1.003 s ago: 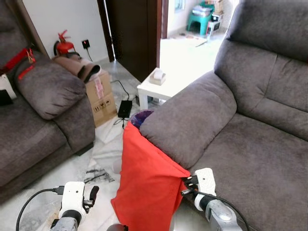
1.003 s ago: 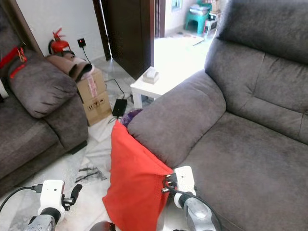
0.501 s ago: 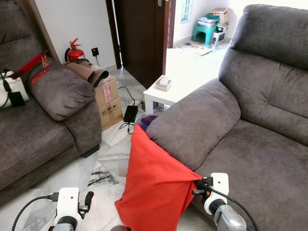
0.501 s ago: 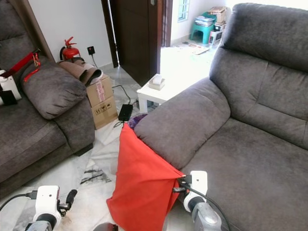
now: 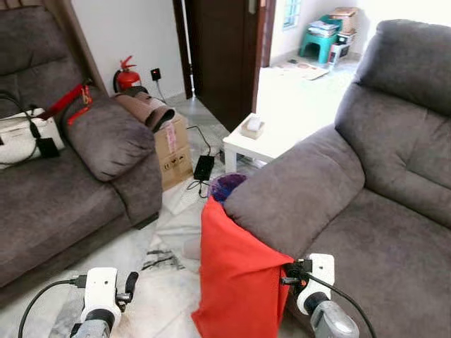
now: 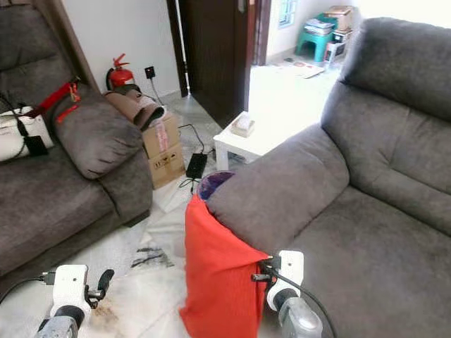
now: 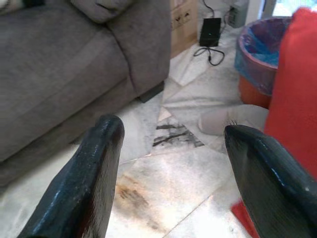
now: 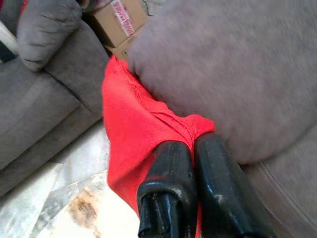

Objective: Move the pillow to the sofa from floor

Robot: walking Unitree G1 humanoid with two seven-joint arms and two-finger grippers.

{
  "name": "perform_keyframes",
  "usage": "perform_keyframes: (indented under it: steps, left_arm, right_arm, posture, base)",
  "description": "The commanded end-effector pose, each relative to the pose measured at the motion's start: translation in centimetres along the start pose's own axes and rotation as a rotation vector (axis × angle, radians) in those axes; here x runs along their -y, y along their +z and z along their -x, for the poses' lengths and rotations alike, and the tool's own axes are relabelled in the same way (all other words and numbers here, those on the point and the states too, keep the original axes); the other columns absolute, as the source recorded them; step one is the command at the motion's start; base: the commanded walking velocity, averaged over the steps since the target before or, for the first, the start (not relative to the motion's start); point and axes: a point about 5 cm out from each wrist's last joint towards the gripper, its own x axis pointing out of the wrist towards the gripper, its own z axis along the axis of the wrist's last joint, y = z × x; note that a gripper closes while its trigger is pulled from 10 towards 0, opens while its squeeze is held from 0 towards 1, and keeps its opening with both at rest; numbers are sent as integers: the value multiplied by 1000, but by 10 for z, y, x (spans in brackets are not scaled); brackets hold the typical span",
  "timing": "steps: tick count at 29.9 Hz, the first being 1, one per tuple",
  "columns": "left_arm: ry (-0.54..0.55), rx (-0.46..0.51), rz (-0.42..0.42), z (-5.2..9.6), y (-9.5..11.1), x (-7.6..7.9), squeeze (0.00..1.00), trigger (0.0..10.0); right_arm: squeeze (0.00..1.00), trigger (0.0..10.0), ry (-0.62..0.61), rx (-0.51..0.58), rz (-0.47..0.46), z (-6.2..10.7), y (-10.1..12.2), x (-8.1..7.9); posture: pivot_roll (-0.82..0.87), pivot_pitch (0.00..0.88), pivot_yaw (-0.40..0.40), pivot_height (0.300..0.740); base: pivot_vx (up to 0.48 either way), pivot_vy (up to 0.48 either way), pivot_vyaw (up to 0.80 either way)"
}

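**A:** Start big. What am I looking at?

**B:** The grey plush fabric sofa [image 5: 366,211] runs from my 12 to my 3 o'clock. The flat red fabric pillow [image 5: 236,278] hangs against the front of its armrest at about 6 o'clock, one corner pinched up at seat height and the bottom edge down near the marble floor [image 5: 162,274].

**A:** Which hand has it?

**B:** My right hand [image 8: 190,163] is clenched on that upper corner, fingers pressed together with red cloth bunched between them. My left hand [image 7: 171,158] is spread wide with nothing in it, low over the floor at 7 o'clock.

**A:** How will it handle?

**B:** Light and very soft, I'd say. It drapes and creases like a limp cover, so it will swing and fold. The corner grip looks adequate; I'd lift high to clear the armrest, and could support the lower edge with the left hand.
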Motion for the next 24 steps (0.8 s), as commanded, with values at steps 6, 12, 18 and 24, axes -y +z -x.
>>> perform_keyframes:
  steps: [6, 12, 18, 24]
  left_arm:
    - [-4, 26, 3, -1, 5, -10, 0, 10000]
    - [-24, 62, -18, -8, 17, -17, 0, 10000]
    - [-96, 55, -47, -11, 22, -19, 0, 10000]
    - [-309, 35, -99, -8, 26, -16, 0, 10000]
  right_arm:
    - [0, 10000, 44, 127, 14, -10, 25, -9]
    - [0, 10000, 109, 64, 234, -9, 21, -15]
    - [0, 10000, 220, 20, 274, -6, 21, -12]
    - [0, 10000, 376, -121, 544, 2, 17, -5]
  posture:
    - [126, 0, 46, 740]
    - [115, 0, 65, 740]
    - [106, 0, 69, 740]
    - [107, 0, 61, 740]
  base:
    - [0, 0, 0]
    - [0, 0, 0]
    - [0, 0, 0]
    - [0, 0, 0]
